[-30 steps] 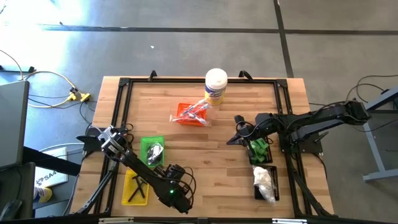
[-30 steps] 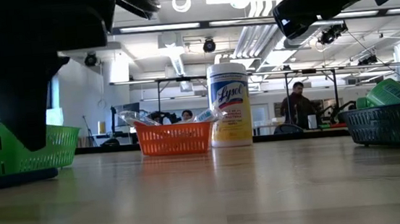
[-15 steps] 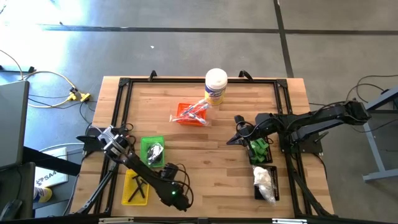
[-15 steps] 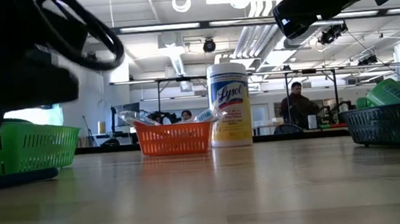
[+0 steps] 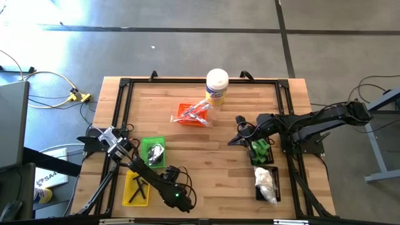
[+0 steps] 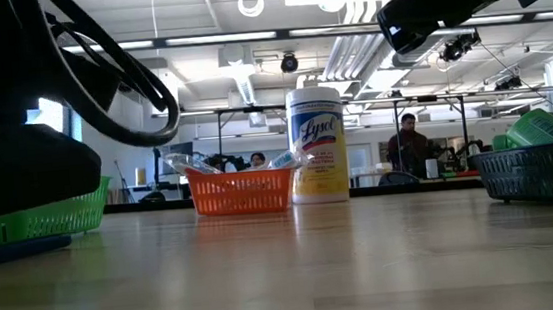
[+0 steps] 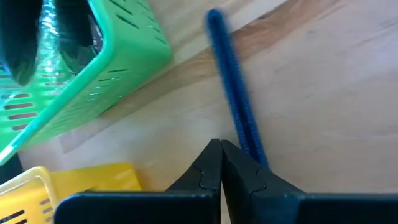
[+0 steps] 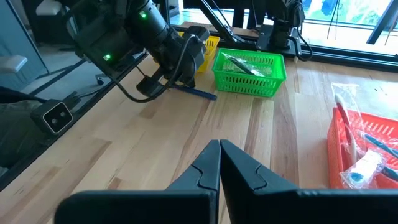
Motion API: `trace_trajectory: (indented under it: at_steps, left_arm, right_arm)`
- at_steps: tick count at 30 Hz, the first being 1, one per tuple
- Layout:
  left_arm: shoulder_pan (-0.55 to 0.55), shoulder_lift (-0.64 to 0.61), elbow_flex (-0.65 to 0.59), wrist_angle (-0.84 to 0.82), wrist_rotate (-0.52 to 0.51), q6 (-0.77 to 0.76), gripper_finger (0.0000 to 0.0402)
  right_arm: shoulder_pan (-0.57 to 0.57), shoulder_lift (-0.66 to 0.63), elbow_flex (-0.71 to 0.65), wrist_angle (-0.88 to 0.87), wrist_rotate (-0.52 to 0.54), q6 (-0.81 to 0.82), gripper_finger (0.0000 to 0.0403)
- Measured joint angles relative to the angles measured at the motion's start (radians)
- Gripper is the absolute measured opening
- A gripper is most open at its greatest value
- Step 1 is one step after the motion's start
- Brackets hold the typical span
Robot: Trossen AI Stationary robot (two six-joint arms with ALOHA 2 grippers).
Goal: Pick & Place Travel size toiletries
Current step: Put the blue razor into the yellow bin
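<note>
My left gripper (image 7: pixel 221 146) is shut and points steeply down at the wood near the table's front left (image 5: pixel 170 172), between the green tray (image 7: pixel 93 68) and the yellow tray (image 7: pixel 74 183). A thin blue stick (image 7: pixel 233 93) lies flat on the table and runs right past its fingertips; the right wrist view shows the blue stick (image 8: pixel 196 92) under that gripper. My right gripper (image 8: pixel 219 144) is shut on nothing and hangs above the table's middle (image 5: pixel 232 142). Clear-wrapped sticks (image 5: pixel 199 111) lie in the orange tray (image 5: pixel 182 120). My left gripper has its shut fingertips (image 7: pixel 245 163) right beside the blue stick's near part (image 7: pixel 254 144), coming from above at a slant. The stick lies flat on the wood. I cannot tell whether the fingers touch it.
A white canister (image 5: pixel 217 86) with a yellow label stands at the far edge behind the orange tray. Green things (image 5: pixel 261 149) fill a black tray at the right, and white fluffy bags (image 5: pixel 266 181) lie nearer the front. Bare wood stretches across the table's middle.
My left gripper has sunk toward the table beside the green tray, tipping further down and rolling at the wrist, and has stayed shut. My right arm has kept still.
</note>
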Motion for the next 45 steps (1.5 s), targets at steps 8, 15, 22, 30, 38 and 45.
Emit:
trace_trajectory:
  at_steps: [8, 15, 22, 30, 38, 45]
  left_arm:
    - [0.0, 0.0, 0.014, 0.023, -0.04, -0.018, 0.0]
    - [0.012, 0.0, 0.016, 0.029, -0.106, -0.001, 0.0]
    - [0.028, 0.001, 0.015, 0.029, -0.218, 0.007, 0.0]
    - [0.059, 0.001, 0.015, 0.088, -0.249, 0.071, 0.0]
    - [0.066, 0.001, 0.017, 0.02, -0.247, 0.082, 0.0]
    - [0.057, -0.003, 0.096, -0.173, -0.242, 0.121, 0.0]
  right_arm:
    - [0.0, 0.0, 0.0, 0.0, 0.0, 0.0, 0.0003]
    - [0.0, 0.0, 0.0, 0.0, 0.0, 0.0, 0.0003]
    - [0.0, 0.0, 0.0, 0.0, 0.0, 0.0, 0.0003]
    - [0.0, 0.0, 0.0, 0.0, 0.0, 0.0, 0.0003]
    - [0.0, 0.0, 0.0, 0.0, 0.0, 0.0, 0.0003]
    - [0.0, 0.0, 0.0, 0.0, 0.0, 0.0, 0.0003]
